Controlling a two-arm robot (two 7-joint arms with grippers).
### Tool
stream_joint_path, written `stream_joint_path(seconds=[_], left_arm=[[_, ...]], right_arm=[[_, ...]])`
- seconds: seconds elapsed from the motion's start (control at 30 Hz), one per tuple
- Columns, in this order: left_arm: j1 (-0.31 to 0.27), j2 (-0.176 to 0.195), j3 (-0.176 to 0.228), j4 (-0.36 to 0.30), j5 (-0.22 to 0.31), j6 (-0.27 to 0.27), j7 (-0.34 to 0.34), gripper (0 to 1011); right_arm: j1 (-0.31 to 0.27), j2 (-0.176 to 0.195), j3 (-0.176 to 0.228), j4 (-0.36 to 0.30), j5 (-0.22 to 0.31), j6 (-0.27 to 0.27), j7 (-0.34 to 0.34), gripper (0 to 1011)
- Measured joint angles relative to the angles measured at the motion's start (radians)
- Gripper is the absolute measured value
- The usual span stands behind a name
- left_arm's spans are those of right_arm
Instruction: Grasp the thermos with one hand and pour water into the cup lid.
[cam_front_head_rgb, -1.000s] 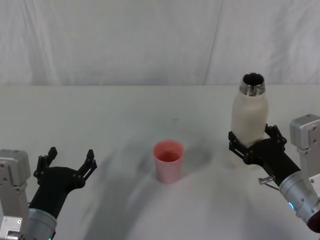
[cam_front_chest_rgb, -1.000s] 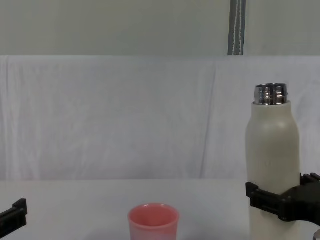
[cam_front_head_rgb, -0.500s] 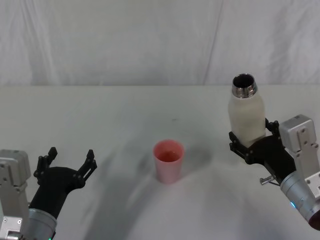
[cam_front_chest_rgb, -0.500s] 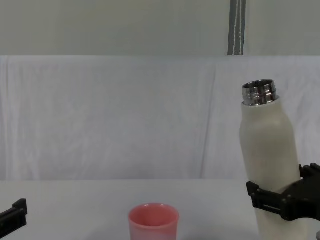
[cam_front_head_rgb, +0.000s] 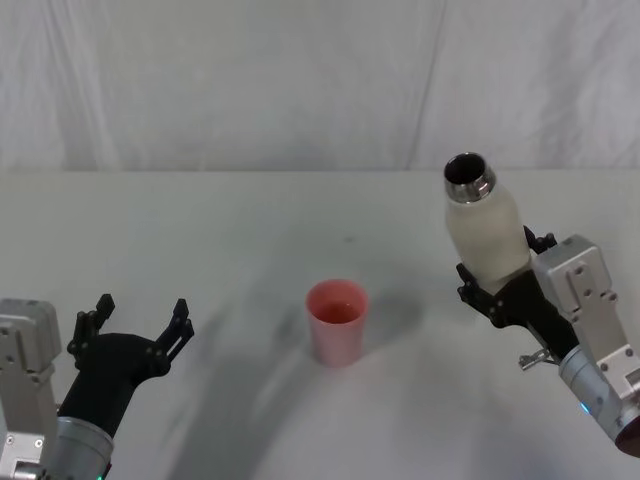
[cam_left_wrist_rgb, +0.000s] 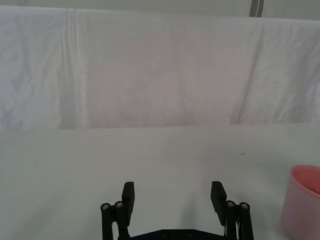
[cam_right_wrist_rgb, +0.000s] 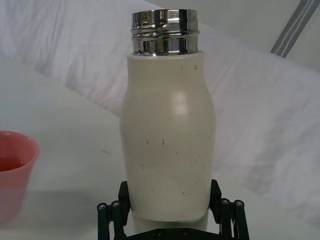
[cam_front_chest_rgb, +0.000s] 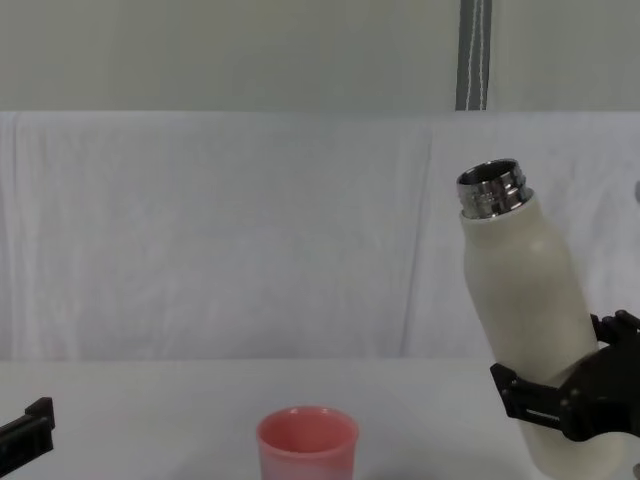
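Head view. I see my right gripper (cam_front_head_rgb: 497, 290), black clamp fingers on a grey screw-holed block, clamped around the lower body of the tall cream-white matte thermos (cam_front_head_rgb: 482, 235). The bottle leans, its shiny threaded steel neck tipped toward the table's middle, mouth uncapped. The small pink plastic cup lid (cam_front_head_rgb: 336, 321) stands upright on the white table (cam_front_head_rgb: 250, 230) near the centre, well apart from the thermos. A little pale liquid seems to lie inside it. My left gripper (cam_front_head_rgb: 136, 330) sits at the near left, jaws spread wide, holding nothing.

Left wrist view. The left gripper (cam_left_wrist_rgb: 173, 197) shows two black fingers set well apart with bare table between them. The pink cup lid (cam_left_wrist_rgb: 301, 205) is cut by the frame edge. White cloth backdrop (cam_left_wrist_rgb: 150, 70) hangs behind.

Right wrist view. The thermos (cam_right_wrist_rgb: 169, 145) stands straight up from the right gripper (cam_right_wrist_rgb: 170, 212), fingers pressed against both sides of its base. Small dark specks mark the cream paint. The cup lid (cam_right_wrist_rgb: 14, 172) is off to one side, with pinkish liquid visible low inside.

Chest view. The thermos (cam_front_chest_rgb: 520, 320) tilts clearly, neck leaning toward the cup lid (cam_front_chest_rgb: 306, 440), base lifted off the table as far as I can tell. The right gripper (cam_front_chest_rgb: 560, 395) grips it low down. The steel mouth is higher than the cup rim and not yet over it. A tip of the left gripper (cam_front_chest_rgb: 25, 428) shows at the lower left edge.
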Motion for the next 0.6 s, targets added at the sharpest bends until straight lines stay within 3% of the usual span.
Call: stream_joint_path(seconds=[0.23, 0.6], left_arm=[[0.000, 0.000, 0.000, 0.000, 0.000, 0.000, 0.000, 1001], [0.000, 0.000, 0.000, 0.000, 0.000, 0.000, 0.000, 1001]], right_arm=[[-0.001, 0.006, -0.010, -0.009, -0.069, -0.001, -0.012, 950], [-0.010, 0.006, -0.012, -0.015, -0.131, -0.005, -0.027, 950]])
